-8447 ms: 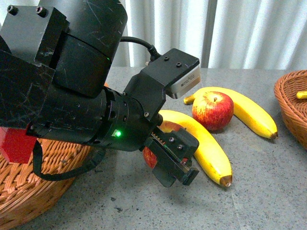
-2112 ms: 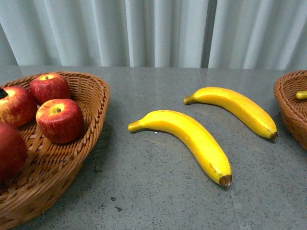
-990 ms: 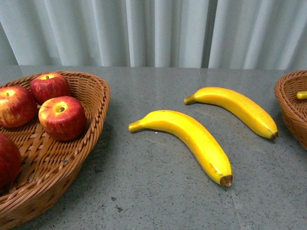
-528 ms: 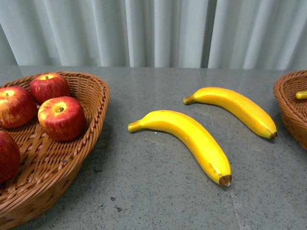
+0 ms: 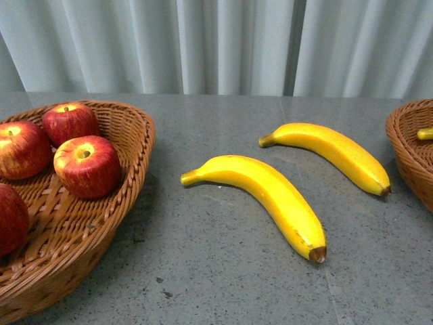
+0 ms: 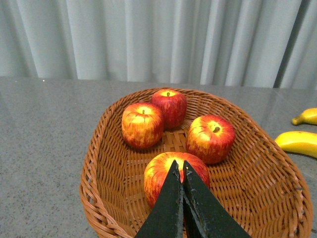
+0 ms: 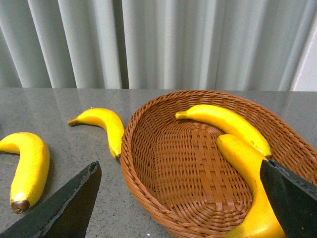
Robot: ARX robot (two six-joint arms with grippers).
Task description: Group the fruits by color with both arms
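Several red apples lie in the left wicker basket [image 5: 128,196], among them one near its front [image 5: 88,166]. Two bananas lie on the grey table, a near one [image 5: 270,193] and a far one [image 5: 331,152]. Neither gripper shows in the front view. In the left wrist view my left gripper [image 6: 179,166] is shut and empty, just above the nearest apple [image 6: 158,176] in that basket [image 6: 96,153]. In the right wrist view my right gripper [image 7: 179,168] is open and empty over the right basket [image 7: 143,163], which holds two bananas [image 7: 228,121] [image 7: 247,173].
The right basket's rim [image 5: 406,152] shows at the front view's right edge, with a banana tip [image 5: 425,134] inside. White curtains hang behind the table. The two table bananas also show in the right wrist view [image 7: 101,124] [image 7: 27,166].
The left arm, which filled the front view by an apple between the bananas, has left that view. That apple is off the table. The basket's apples shifted slightly and settled.
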